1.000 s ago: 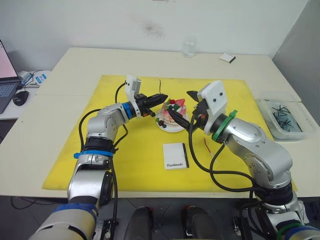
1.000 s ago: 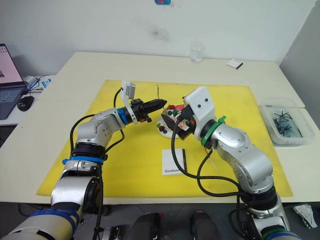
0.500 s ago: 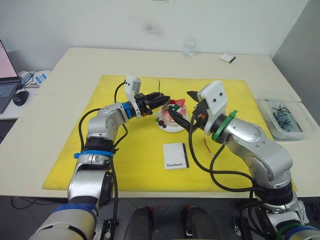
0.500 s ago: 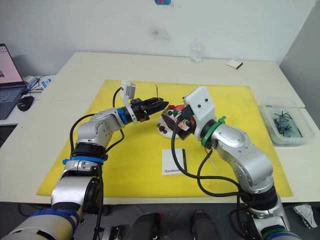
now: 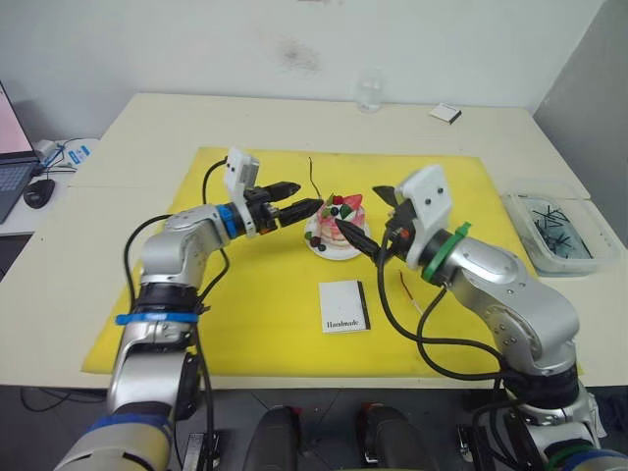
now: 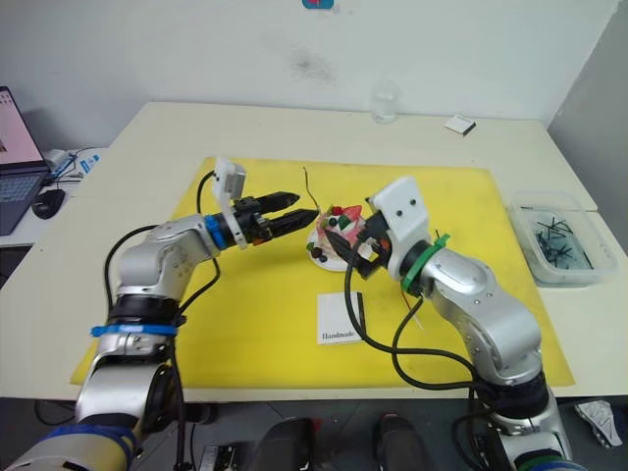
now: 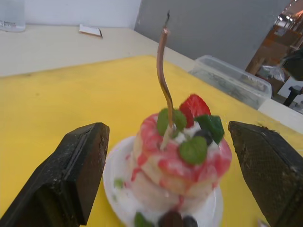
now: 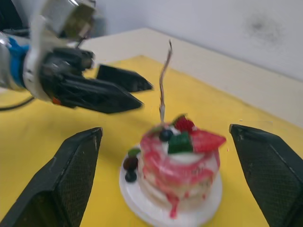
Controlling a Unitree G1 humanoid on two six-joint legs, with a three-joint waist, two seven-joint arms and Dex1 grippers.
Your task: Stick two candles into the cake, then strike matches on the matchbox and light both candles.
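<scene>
The pink cake [image 5: 337,228] sits on its white plate mid-mat, with a tan-brown candle [image 7: 162,78] standing upright in its cream. My left gripper [image 5: 297,208] is open just left of the cake, a finger on either side of the candle and touching neither. My right gripper [image 5: 370,218] is open on the cake's right side, holding nothing. A red candle [image 5: 404,285] lies on the mat under my right forearm. The "Handmade" matchbox [image 5: 345,305] lies flat in front of the cake. I cannot make out the matches.
The yellow mat [image 5: 245,324] covers the table's middle. A clear bin [image 5: 552,231] holding dark items stands at the right edge. A glass [image 5: 369,95] and a small white box [image 5: 446,114] are at the back; a mouse [image 5: 40,192] is at far left.
My left gripper has opened, let go of the tan-brown candle and drawn back to the left. The candle stays standing in the cake. The right arm has shifted slightly right.
</scene>
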